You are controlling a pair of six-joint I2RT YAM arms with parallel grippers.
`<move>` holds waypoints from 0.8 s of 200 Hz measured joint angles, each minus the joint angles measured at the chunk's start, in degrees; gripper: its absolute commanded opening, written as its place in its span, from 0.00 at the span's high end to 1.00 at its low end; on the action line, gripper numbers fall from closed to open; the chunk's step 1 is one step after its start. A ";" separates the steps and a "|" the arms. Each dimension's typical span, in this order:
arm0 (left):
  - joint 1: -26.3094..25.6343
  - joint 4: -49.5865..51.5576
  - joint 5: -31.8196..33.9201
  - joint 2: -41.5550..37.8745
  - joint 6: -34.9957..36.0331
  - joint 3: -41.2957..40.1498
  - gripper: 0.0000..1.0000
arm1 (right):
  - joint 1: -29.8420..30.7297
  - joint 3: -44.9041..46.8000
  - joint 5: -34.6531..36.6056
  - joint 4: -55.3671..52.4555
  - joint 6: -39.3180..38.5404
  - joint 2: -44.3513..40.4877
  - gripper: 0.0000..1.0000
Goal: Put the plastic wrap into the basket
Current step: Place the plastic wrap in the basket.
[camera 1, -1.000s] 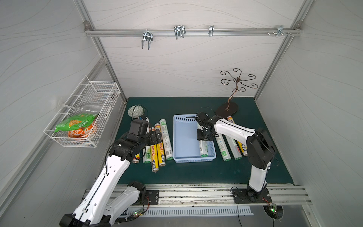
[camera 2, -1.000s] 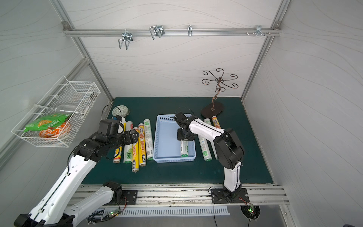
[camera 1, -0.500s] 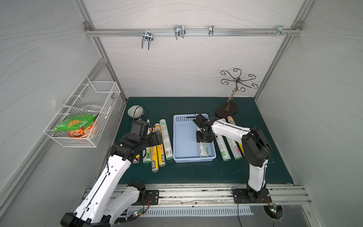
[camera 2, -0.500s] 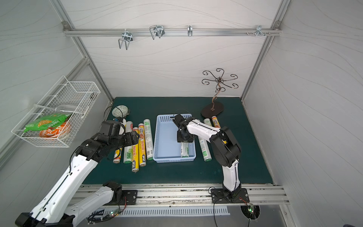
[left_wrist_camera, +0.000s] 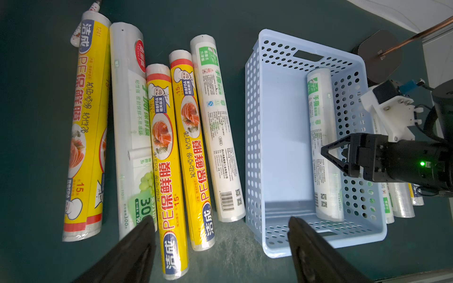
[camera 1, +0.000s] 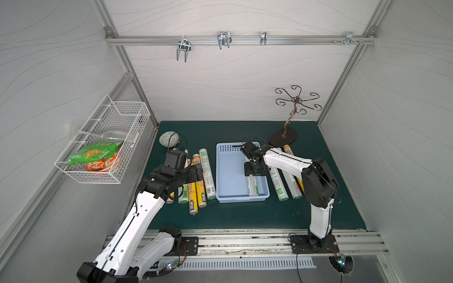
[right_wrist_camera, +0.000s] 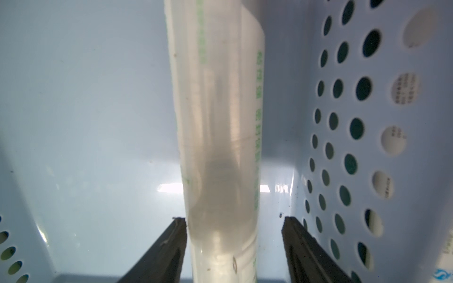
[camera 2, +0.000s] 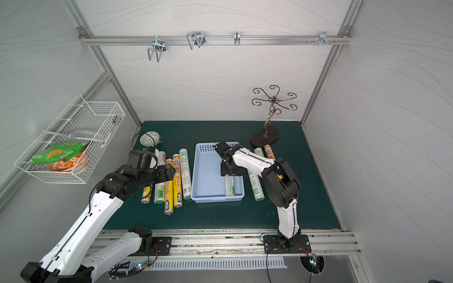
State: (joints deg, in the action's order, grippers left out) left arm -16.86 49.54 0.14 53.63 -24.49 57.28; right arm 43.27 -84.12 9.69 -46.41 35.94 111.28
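Right wrist view, centre: right gripper (right_wrist_camera: 233,218) parted astride the roll (right_wrist_camera: 218,110) in the basket (right_wrist_camera: 98,98); left gripper (left_wrist_camera: 221,218) spread wide.

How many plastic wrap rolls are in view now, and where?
9 rolls. Five lie side by side left of the basket, one lies inside it, three right of it, partly hidden under the right arm; others may hide there.

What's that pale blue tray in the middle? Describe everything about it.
The basket is a shallow, rectangular, light blue plastic box with a smooth solid floor, walls pierced by round holes, and a slot handle in each short end. It sits flat on the green mat. One white roll with green print lies inside along a long wall, the right gripper straddling it with open jaws.
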 measured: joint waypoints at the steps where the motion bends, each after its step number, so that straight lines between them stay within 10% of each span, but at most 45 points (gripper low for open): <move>1: 0.00 -0.02 0.00 0.00 0.00 0.00 0.12 | 0.00 0.00 0.02 -0.02 0.00 -0.02 0.33; 160: 0.00 0.20 -0.37 2.62 0.00 0.02 0.10 | 0.00 1.46 -7.30 -5.60 -6.23 -20.31 0.30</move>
State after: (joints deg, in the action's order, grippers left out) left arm -16.86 49.74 -0.23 56.25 -24.49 57.30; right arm 43.27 -82.65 2.39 -52.01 29.71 90.98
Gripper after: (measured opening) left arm 0.903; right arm 0.700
